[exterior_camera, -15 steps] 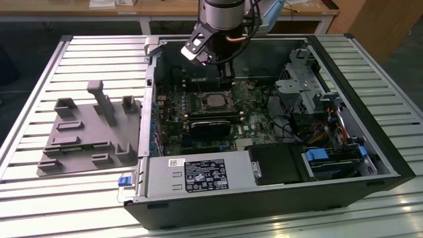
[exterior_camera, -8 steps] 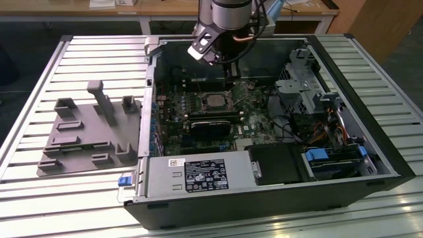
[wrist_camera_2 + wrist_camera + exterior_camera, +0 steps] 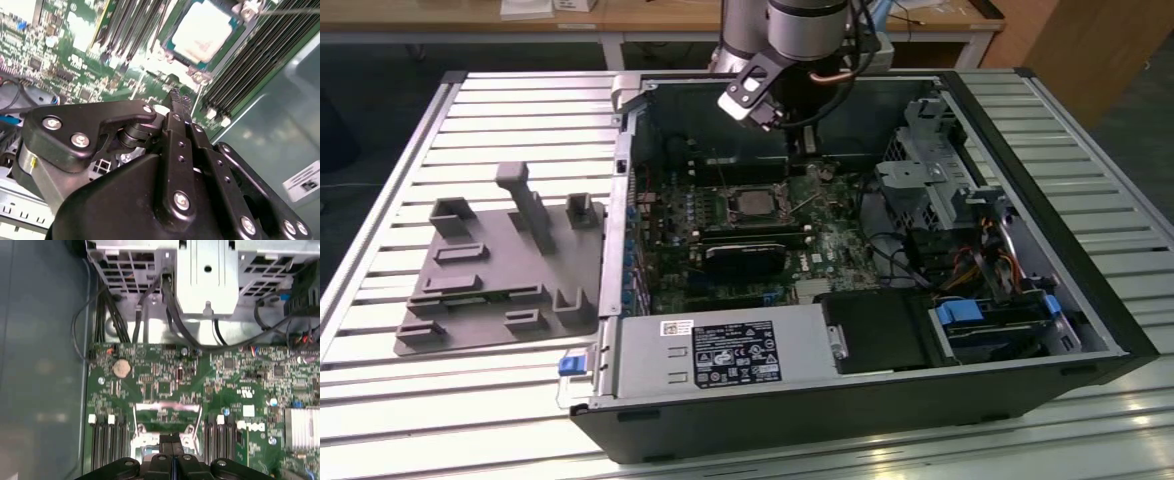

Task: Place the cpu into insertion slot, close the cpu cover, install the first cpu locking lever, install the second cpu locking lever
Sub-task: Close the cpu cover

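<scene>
Sitting in the insertion slot [image 3: 171, 49], the cpu [image 3: 202, 32] shows a pale silvery square top; the gripper [image 3: 178, 96] is closed, empty.

My arm [image 3: 790, 30] is round and silver-grey, with a thin cable [image 3: 834, 73] hanging beside it. My gripper [image 3: 179, 96] is black and chunky, dotted with shiny little screws [image 3: 181, 200].

The cpu [image 3: 202, 32], silvery-grey top upward, lies flat in the insertion slot [image 3: 199, 75]. The cpu cover [image 3: 167, 407], a thin silvery open-centred frame, stands raised.
</scene>
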